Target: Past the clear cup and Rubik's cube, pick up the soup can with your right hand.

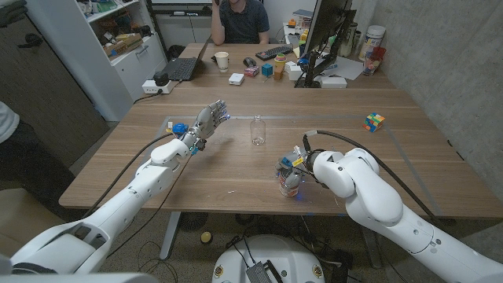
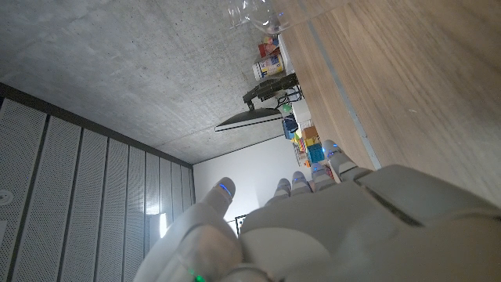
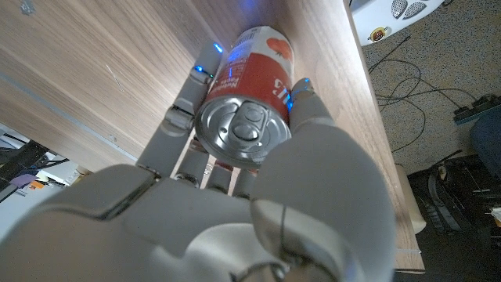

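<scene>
The red-and-white soup can (image 1: 291,185) stands near the table's front edge, and my right hand (image 1: 292,168) grips it from above and the side. In the right wrist view the fingers (image 3: 182,110) and thumb wrap around the soup can (image 3: 252,86), its silver lid facing the camera. The clear cup (image 1: 258,130) stands at mid-table, beyond the can. The Rubik's cube (image 1: 374,122) lies far to the right. My left hand (image 1: 210,119) is raised over the table's left part, fingers spread and holding nothing; the left wrist view shows the left hand (image 2: 313,227) from behind.
A second desk behind the table carries a laptop (image 1: 182,68), a paper cup (image 1: 222,60), a keyboard (image 1: 275,53), a monitor (image 1: 326,39) and small boxes. A person (image 1: 242,20) sits behind it. A shelf unit (image 1: 126,39) stands at the back left.
</scene>
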Controlling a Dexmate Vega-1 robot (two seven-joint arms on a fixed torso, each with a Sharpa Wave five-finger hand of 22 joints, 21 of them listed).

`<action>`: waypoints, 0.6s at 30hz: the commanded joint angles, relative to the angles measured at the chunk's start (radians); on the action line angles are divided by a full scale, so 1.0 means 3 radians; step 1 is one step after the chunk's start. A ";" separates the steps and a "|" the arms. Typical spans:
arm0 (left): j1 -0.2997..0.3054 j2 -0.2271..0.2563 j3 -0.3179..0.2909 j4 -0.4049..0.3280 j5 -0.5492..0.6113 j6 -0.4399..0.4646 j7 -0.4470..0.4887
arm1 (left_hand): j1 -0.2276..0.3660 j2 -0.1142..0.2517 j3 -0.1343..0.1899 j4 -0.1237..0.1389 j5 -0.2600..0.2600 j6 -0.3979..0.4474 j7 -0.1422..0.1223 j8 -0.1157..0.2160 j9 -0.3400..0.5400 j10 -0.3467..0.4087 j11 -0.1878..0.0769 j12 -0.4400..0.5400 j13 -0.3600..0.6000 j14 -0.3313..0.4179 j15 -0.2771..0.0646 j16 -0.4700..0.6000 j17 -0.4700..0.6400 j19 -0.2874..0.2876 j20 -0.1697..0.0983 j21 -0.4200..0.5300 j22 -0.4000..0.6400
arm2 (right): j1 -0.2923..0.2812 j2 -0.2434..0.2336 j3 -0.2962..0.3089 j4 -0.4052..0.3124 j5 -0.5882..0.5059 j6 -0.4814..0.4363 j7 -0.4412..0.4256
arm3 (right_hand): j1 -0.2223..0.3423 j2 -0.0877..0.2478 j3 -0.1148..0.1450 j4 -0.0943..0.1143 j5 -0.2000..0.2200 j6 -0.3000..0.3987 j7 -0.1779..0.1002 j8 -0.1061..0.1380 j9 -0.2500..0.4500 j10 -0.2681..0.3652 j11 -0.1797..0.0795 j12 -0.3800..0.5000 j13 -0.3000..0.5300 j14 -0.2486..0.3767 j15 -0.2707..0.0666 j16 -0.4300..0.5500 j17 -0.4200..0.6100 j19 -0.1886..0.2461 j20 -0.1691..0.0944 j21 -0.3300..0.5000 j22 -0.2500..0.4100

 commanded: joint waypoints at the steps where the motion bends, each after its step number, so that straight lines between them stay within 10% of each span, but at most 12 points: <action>1: 0.0001 -0.0002 0.0002 0.0005 -0.0002 0.0004 0.0007 | -0.0016 0.0316 -0.0020 0.0001 0.0023 -0.0197 0.0005 0.0012 0.0013 -0.0193 0.0005 0.0008 0.0008 -0.0178 0.0001 0.0019 0.0008 0.0016 -0.0011 -0.0009 0.0012 | 0.0031 -0.0016 0.0030 0.0058 0.0253 -0.0057 -0.0080 | 0.0926 0.0689 -0.0071 0.0021 -0.0053 0.0383 0.0272 0.0035 0.0042 0.0312 0.0115 0.0320 0.0172 0.0544 -0.0790 0.0199 0.0500 0.0106 -0.0122 0.0086 0.0031; 9: -0.0009 -0.0001 0.0010 0.0026 0.0012 -0.0004 -0.0003 | -0.0018 0.0317 -0.0023 0.0002 0.0023 -0.0201 0.0007 0.0010 0.0013 -0.0198 0.0011 0.0006 0.0008 -0.0182 0.0002 0.0018 0.0009 0.0017 -0.0011 -0.0016 0.0013 | 0.0104 -0.0063 0.0024 0.0057 0.0445 -0.0123 -0.0120 | 0.1186 0.0702 -0.0066 0.0018 -0.0110 0.0712 0.0592 0.0076 0.0103 0.0527 0.0222 0.0643 0.0374 0.0793 -0.0800 0.0203 0.0690 0.0251 -0.0125 0.0236 0.0050; 18: 0.0013 0.0010 0.0008 -0.0006 0.0013 -0.0013 -0.0002 | -0.0019 0.0314 -0.0026 0.0003 0.0024 -0.0204 0.0005 0.0009 0.0013 -0.0206 0.0013 0.0004 0.0008 -0.0186 0.0001 0.0017 0.0009 0.0017 -0.0015 -0.0023 0.0013 | 0.0229 -0.0172 0.0008 -0.0126 0.0423 -0.0129 -0.0129 | 0.1213 0.0706 -0.0052 0.0050 -0.0147 0.0635 0.0630 0.0030 0.0147 0.0462 0.0261 0.0699 0.0439 0.0815 -0.0780 0.0123 0.0692 0.0263 -0.0123 0.0266 0.0035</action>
